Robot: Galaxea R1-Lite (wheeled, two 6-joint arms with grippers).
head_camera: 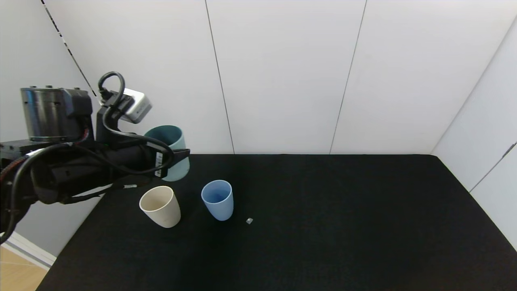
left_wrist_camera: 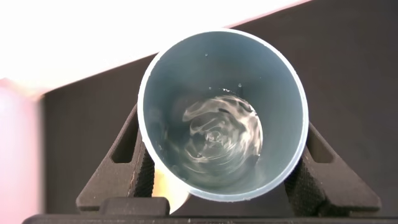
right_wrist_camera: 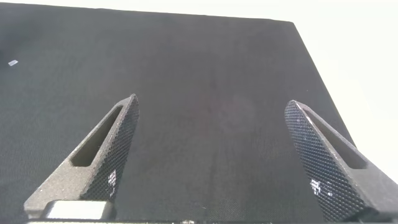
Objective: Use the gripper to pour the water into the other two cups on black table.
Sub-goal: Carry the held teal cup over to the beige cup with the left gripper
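The water (left_wrist_camera: 221, 140) sits rippling in the bottom of a teal cup (head_camera: 171, 155), which the left gripper (head_camera: 177, 159) has clamped between its two fingers, one pressed on each side of the cup's wall. The teal cup is lifted above the black table (head_camera: 323, 226), near the table's far left corner, and stands close to upright with its mouth tipped slightly. On the table just in front of the teal cup stands the beige cup (head_camera: 160, 206), upright. Beside the beige cup, toward the table's middle, stands the light blue cup (head_camera: 218, 199), also upright; the two are close but not touching. A tiny pale speck (head_camera: 249, 220) lies on the table just beyond the blue cup, on the side away from the beige one. The right gripper (right_wrist_camera: 214, 155) hovers over a bare stretch of the table near its right edge, fingers spread wide and holding nothing.
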